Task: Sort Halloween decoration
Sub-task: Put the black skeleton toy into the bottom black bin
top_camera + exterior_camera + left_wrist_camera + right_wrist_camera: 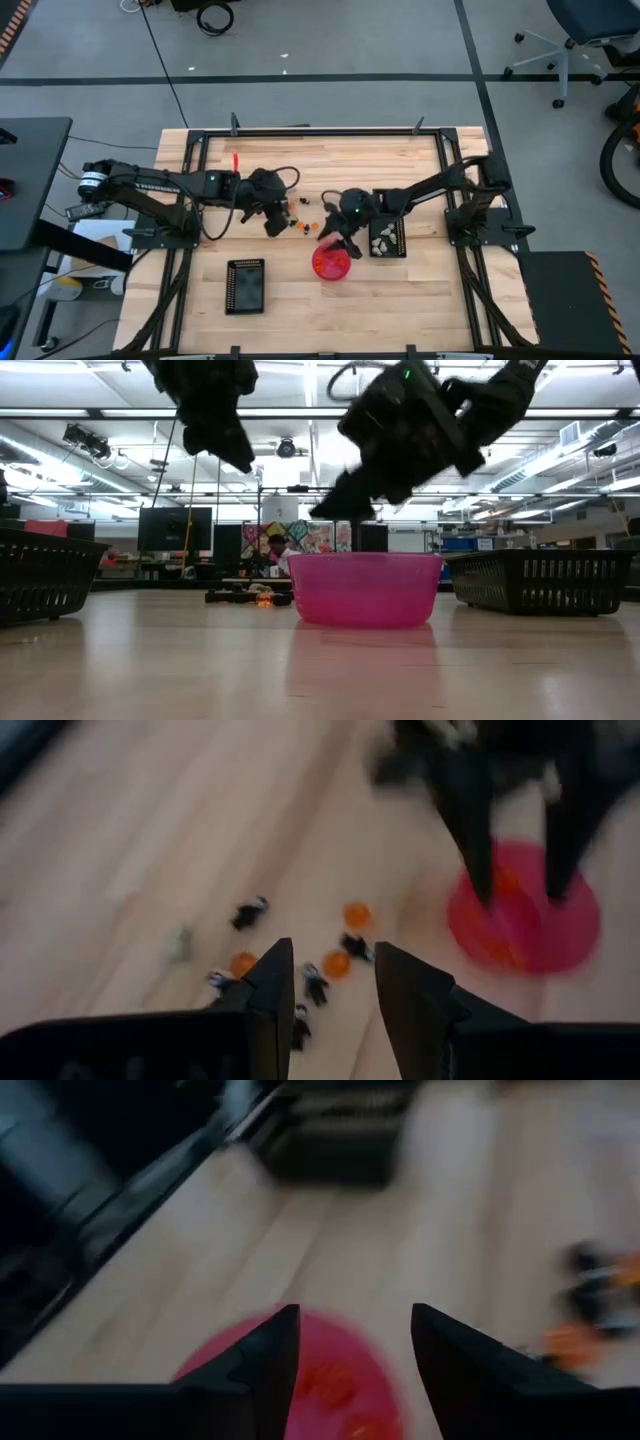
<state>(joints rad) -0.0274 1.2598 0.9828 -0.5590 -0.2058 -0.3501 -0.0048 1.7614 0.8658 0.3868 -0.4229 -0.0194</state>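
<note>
The Halloween decoration pieces (300,215) lie scattered on the wood between the two grippers: orange (357,914), black (250,912) and one pale piece (180,942). My left gripper (328,982) hovers open above this scatter and holds nothing. My right gripper (355,1338) hangs open over the pink-red bowl (332,263), also empty. Orange pieces (325,1380) lie inside the bowl. In the low view both grippers, the left gripper (228,445) and the right gripper (340,508), are well above the table, and the bowl (365,588) stands on the wood.
A black grid tray (387,238) with whitish pieces sits just right of the bowl. A second black tray (246,285) lies toward the near left. A black frame (310,131) borders the table. Bare wood stretches along the far side and the near right.
</note>
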